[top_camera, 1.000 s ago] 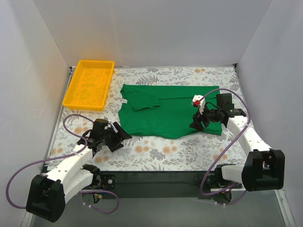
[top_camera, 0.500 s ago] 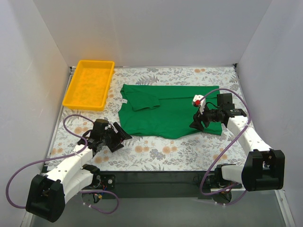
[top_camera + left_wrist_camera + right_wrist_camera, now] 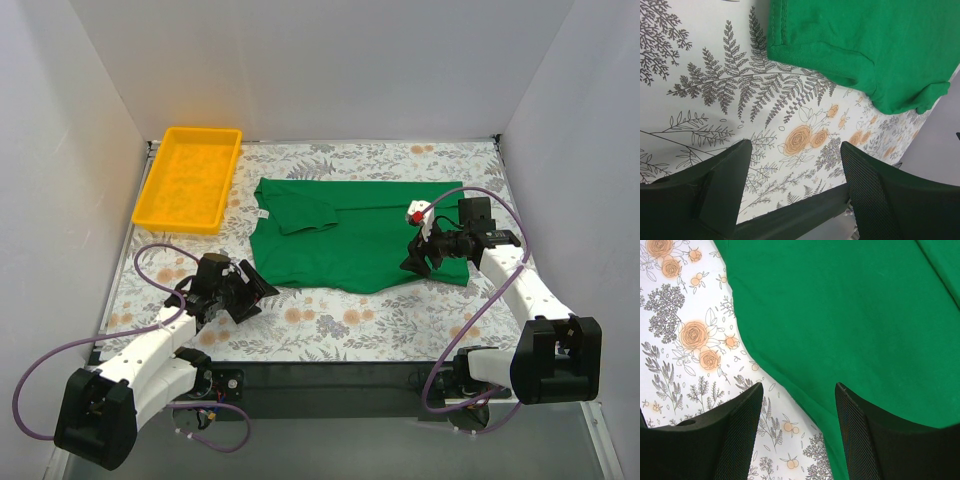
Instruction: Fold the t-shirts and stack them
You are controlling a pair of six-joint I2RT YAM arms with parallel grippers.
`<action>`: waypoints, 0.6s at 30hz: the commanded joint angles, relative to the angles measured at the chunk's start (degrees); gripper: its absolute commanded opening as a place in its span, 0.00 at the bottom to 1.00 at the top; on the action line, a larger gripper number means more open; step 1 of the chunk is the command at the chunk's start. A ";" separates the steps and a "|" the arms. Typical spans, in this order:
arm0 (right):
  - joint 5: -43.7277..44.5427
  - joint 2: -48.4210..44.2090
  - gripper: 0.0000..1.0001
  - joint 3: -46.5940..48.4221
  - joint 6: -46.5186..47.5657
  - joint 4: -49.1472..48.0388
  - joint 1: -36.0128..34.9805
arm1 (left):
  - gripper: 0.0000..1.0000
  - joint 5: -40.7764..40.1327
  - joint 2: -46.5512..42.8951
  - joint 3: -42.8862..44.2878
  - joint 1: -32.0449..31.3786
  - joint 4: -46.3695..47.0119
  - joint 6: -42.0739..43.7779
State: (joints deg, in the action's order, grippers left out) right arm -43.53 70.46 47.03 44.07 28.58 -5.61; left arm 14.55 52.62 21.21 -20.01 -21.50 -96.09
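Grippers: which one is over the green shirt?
The right gripper, open above the near edge of the t-shirt. The left gripper sits over the floral table, short of the shirt's corner.

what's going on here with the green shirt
A green t-shirt lies spread on the floral table, one sleeve folded in. Neither gripper holds it: the left gripper is open beside its near-left corner, and the right gripper is open over its near hem. The yellow tray sits far left.

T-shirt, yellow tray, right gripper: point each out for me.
t-shirt (image 3: 350, 245), top view, middle of the body.
yellow tray (image 3: 178, 224), top view, near rim.
right gripper (image 3: 798, 386), right wrist view, midway between its open fingertips.
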 commanded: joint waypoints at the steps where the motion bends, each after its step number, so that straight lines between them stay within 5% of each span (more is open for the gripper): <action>1: -1.38 -1.11 0.66 -0.27 0.05 -0.72 0.33 | 0.70 -0.66 -0.41 -0.47 -0.20 0.75 -0.32; 18: -1.47 -1.29 0.66 -0.27 0.05 -0.63 0.42 | 0.70 -1.01 0.38 -1.09 -0.47 1.46 -0.50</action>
State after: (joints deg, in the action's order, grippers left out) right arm -43.68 70.46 47.03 44.10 28.53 -5.58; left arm 14.37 53.12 20.93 -20.14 -20.84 -96.38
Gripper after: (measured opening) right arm 0.664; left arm 0.707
